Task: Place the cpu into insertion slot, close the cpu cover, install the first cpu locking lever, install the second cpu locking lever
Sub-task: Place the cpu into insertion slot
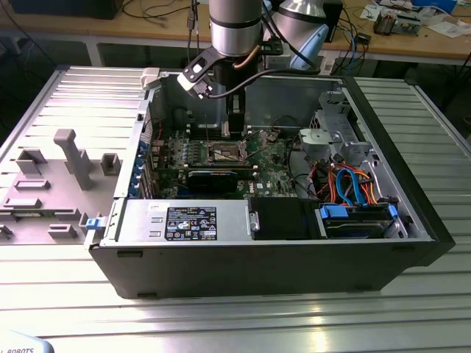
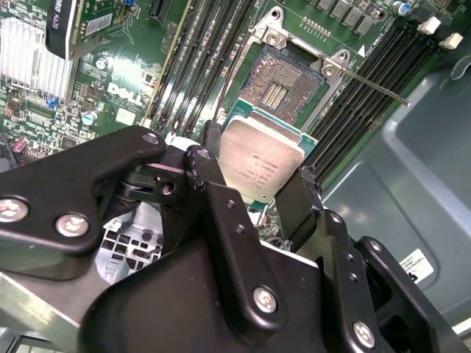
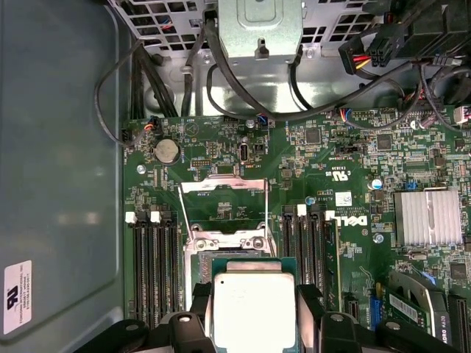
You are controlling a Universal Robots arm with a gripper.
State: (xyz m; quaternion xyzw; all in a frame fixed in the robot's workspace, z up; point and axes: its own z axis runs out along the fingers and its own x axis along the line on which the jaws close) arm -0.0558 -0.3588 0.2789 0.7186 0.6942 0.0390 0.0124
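Over the green board [image 3: 331, 154], the hand [image 2: 256, 168] holds the cpu [image 2: 261, 158] clamped by its edges (near the insertion slot [image 2: 283, 81]).

cpu [image 2: 261, 158] silvery-grey top; board [image 3: 346, 147] green; fingers [image 2: 296, 204] black; case wall [image 3: 59, 147] grey-blue.

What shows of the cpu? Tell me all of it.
The cpu is a small flat square chip, silvery-grey metal top with faint print, on a thin green base showing at its edges. The hand grips it, a black finger against each of two opposite sides. It hangs over the open insertion slot, whose pin field lies bare, not seated.
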